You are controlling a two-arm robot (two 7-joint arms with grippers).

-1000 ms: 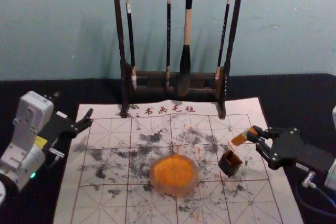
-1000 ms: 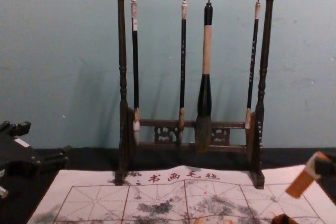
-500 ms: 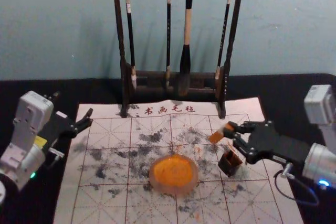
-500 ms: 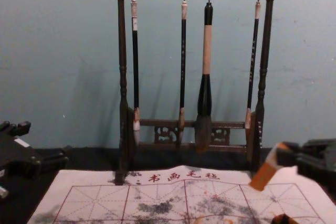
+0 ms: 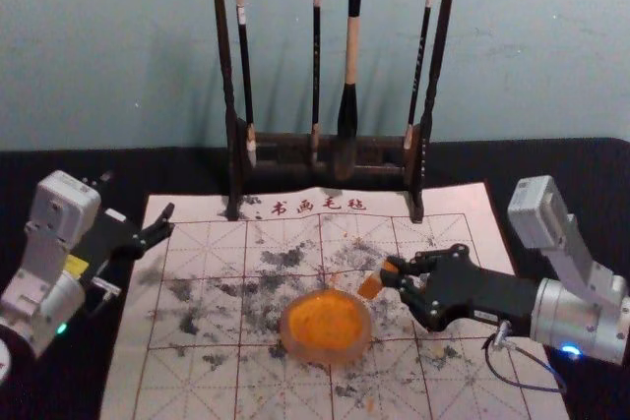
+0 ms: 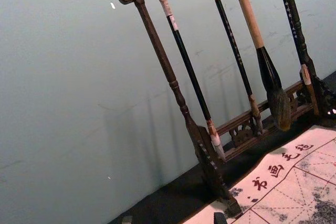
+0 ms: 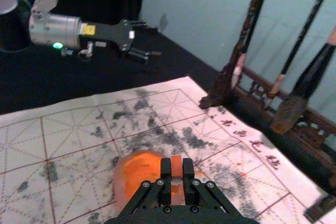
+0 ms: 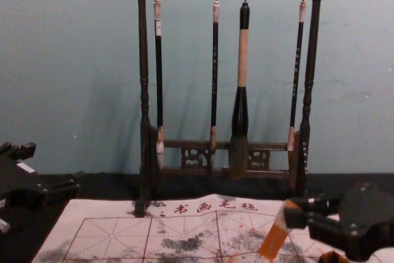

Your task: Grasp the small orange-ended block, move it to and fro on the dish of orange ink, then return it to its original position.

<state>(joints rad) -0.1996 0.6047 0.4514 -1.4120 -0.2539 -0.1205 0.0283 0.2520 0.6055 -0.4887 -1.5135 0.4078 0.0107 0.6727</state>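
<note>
My right gripper [image 5: 391, 273] is shut on the small orange-ended block [image 5: 370, 286], whose orange end tilts down beside the right edge of the orange ink dish [image 5: 326, 327]. From the right wrist view, the block [image 7: 177, 167] is pinched between the tips of the right gripper [image 7: 177, 172], with the dish [image 7: 137, 171] beyond. The chest view has the block [image 8: 274, 239] slanting down over the mat. Parked at the left, my left gripper [image 5: 139, 195] is open; in its wrist view the left gripper [image 6: 174, 219] has its tips apart at the lower edge.
A brush rack [image 5: 233, 159] with hanging brushes stands at the mat's back edge. The small dark box [image 8: 333, 258] sits under my right gripper in the chest view. The gridded mat [image 5: 207, 376] carries grey and orange stains.
My right gripper has moved leftward with the block, from over the mat's right side, past the small box, to beside the dish. The left arm has stayed still.
</note>
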